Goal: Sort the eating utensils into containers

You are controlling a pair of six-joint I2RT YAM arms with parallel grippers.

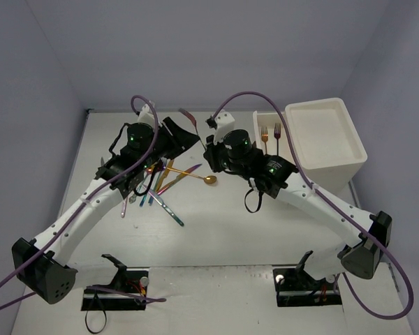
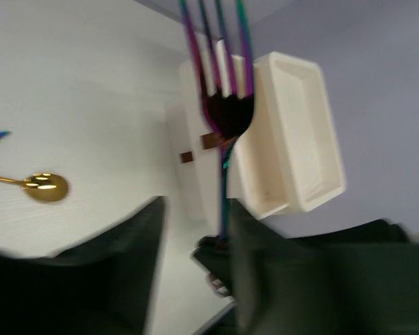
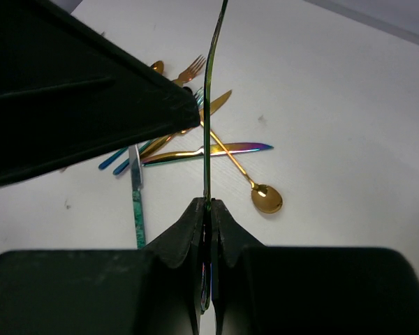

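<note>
Near edge of table point(image 1: 223, 230): open room between the arm bases and the cutlery. Left-centre: one pile of utensils point(image 1: 160, 183), about seven, overlapping. One gold spoon point(image 1: 209, 179) lies at its right edge.

Above it: one iridescent fork point(image 2: 227, 115). The right end effector point(image 3: 208, 206) is clamped on it; the left end effector point(image 2: 199, 206) is parted around its handle.

Far right: one drawer unit point(image 1: 335, 164), with one open drawer point(image 1: 257, 139) holding two forks point(image 1: 264, 134).

You see an iridescent fork point(image 2: 227, 115) upright at centre frame, tines up. Mixed utensils point(image 1: 164, 183) lie crossed left of centre, with a gold spoon point(image 1: 209, 179) at their right. Two forks point(image 1: 264, 132) lie in the open drawer point(image 1: 257, 125) beside the white unit point(image 1: 325, 136), upper right.
</note>
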